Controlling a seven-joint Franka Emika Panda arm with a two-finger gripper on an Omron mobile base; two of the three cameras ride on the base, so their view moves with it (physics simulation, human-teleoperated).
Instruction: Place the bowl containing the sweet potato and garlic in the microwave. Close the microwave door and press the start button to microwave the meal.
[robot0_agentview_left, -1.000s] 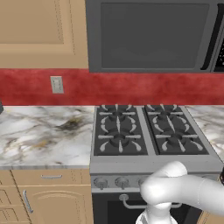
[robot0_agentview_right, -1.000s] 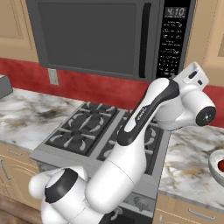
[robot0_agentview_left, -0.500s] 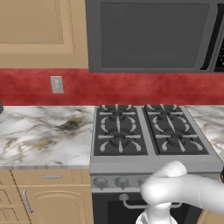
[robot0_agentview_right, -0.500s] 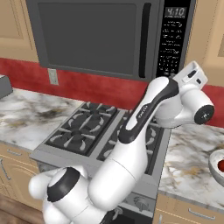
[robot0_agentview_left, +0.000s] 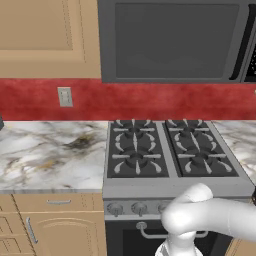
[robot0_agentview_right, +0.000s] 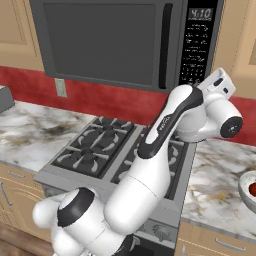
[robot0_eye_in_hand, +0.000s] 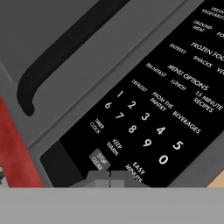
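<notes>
The microwave (robot0_agentview_left: 175, 40) hangs above the stove, and its door (robot0_agentview_right: 100, 42) is closed, the black bar handle (robot0_agentview_right: 165, 47) upright beside the keypad (robot0_agentview_right: 197, 55). My arm reaches up so that the hand (robot0_agentview_right: 220, 84) sits right at the keypad's lower end. In the hand view my gripper (robot0_eye_in_hand: 109, 177) is shut, fingertips together just below the STOP/CLEAR key (robot0_eye_in_hand: 99, 161), with the number keys (robot0_eye_in_hand: 146, 117) and the handle (robot0_eye_in_hand: 57, 57) above. The bowl, the sweet potato and the garlic are out of view.
A gas stove (robot0_agentview_left: 170, 150) stands below the microwave, with marble counter (robot0_agentview_left: 50, 150) to its left and right. A small bowl with a red item (robot0_agentview_right: 248, 187) sits on the right counter. A grey appliance (robot0_agentview_right: 5, 97) is at the far left.
</notes>
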